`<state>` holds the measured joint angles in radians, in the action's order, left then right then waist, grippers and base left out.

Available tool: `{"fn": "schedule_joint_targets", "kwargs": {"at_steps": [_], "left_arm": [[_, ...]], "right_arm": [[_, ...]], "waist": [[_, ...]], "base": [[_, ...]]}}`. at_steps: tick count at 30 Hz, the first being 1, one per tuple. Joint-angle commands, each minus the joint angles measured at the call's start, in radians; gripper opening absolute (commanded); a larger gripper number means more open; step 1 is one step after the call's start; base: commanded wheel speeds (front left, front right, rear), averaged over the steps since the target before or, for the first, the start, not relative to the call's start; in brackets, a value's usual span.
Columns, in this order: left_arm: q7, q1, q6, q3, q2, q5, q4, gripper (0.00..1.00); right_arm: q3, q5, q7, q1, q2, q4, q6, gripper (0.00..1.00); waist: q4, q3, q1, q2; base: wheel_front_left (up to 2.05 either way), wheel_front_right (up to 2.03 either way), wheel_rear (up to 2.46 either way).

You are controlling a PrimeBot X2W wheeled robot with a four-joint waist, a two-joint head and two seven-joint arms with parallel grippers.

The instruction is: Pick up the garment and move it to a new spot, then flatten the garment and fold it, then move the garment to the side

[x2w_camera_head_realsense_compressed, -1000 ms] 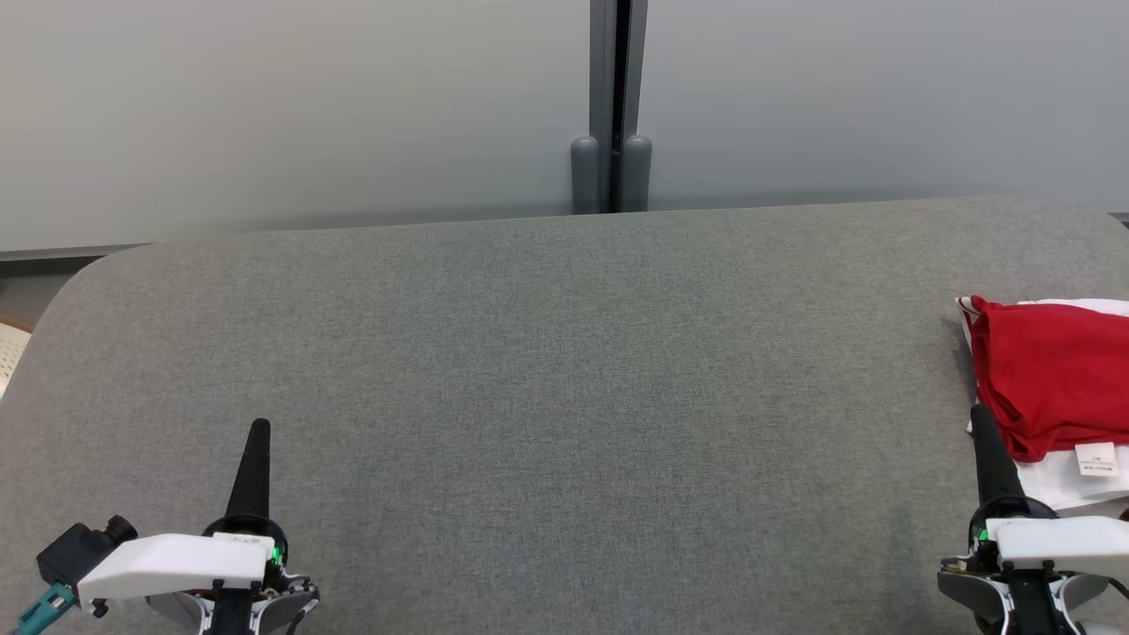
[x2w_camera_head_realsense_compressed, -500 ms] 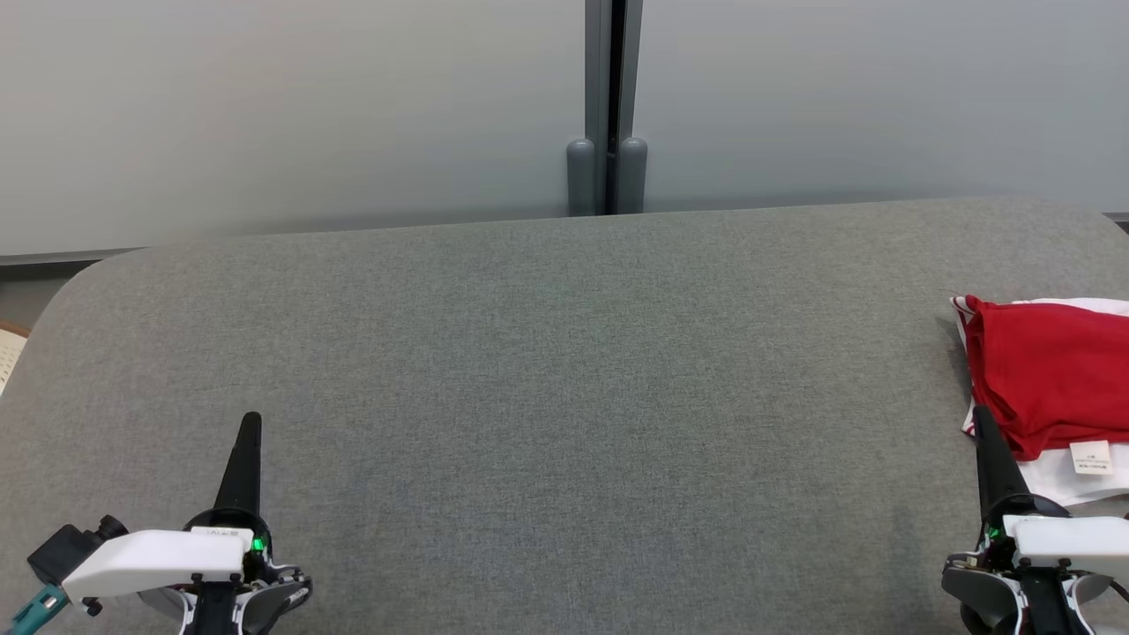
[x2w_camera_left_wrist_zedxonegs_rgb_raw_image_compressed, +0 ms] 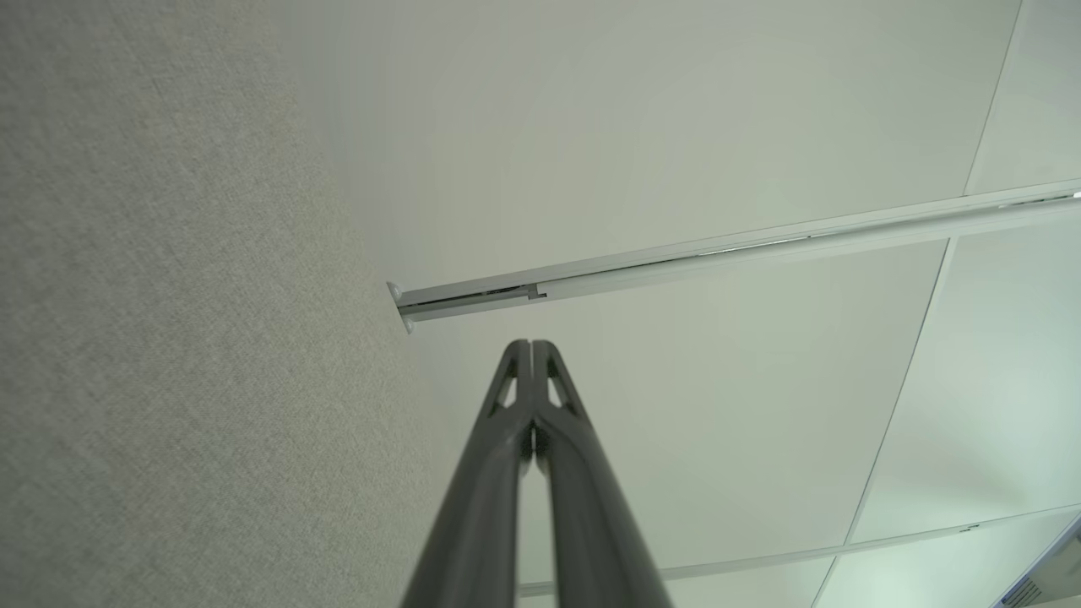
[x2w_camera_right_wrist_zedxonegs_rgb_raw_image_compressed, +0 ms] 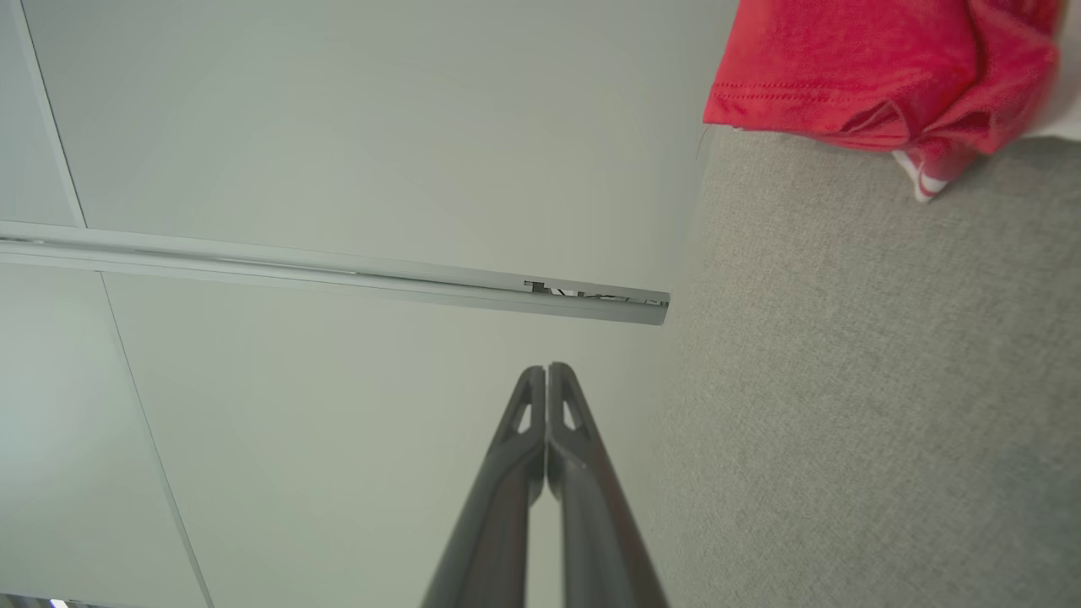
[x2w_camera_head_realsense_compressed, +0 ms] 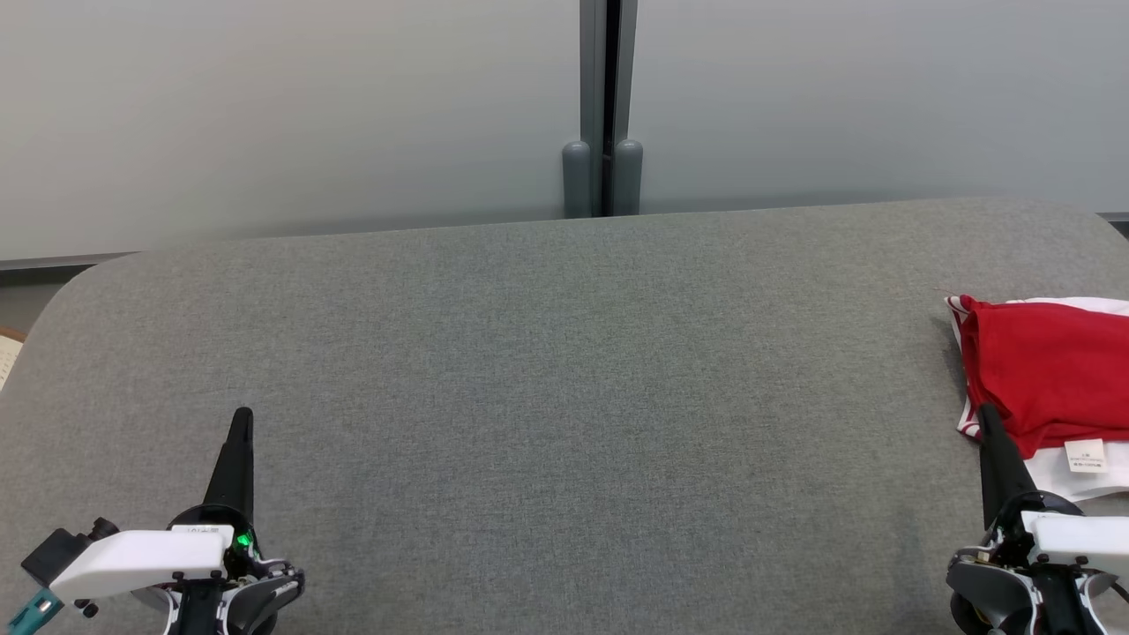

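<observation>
one red garment (x2w_camera_head_realsense_compressed: 1050, 370) just beside clenched right gripper (x2w_camera_head_realsense_compressed: 985, 413), left gripper (x2w_camera_head_realsense_compressed: 241, 414) clenched, well apart

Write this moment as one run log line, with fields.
left gripper: shut, empty | right gripper: shut, empty | garment: red and white, folded, at far right of grey surface

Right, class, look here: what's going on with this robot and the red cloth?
Nothing is being handled. The red garment lies folded over white fabric at the right edge of the grey padded surface. The left tool and right tool are both shut and empty, low at the near edge, the right one nearest the garment.
</observation>
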<state>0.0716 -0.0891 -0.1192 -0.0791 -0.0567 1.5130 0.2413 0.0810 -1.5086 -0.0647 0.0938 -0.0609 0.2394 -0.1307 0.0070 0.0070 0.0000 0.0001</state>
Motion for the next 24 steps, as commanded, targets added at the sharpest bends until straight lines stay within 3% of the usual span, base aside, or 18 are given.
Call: {"fn": "schedule_joint_targets", "kwargs": {"at_steps": [1,24], "left_arm": [[0.007,-0.02,-0.008,-0.007,-0.007,0.024,0.0,0.0],[0.036,-0.024,-0.014,-0.027,-0.005,0.11,0.005,0.0]], "right_arm": [[0.003,-0.023,-0.01,0.015,-0.006,-0.001,0.0,0.0],[0.02,-0.117,-0.04,0.017,-0.002,0.005,0.0,0.0]], "waist": [[-0.001,0.0,0.0,-0.0001],[-0.007,-0.004,0.0,-0.0001]], "base": [[0.0,0.0,0.0],[0.0,0.0,0.0]]}}
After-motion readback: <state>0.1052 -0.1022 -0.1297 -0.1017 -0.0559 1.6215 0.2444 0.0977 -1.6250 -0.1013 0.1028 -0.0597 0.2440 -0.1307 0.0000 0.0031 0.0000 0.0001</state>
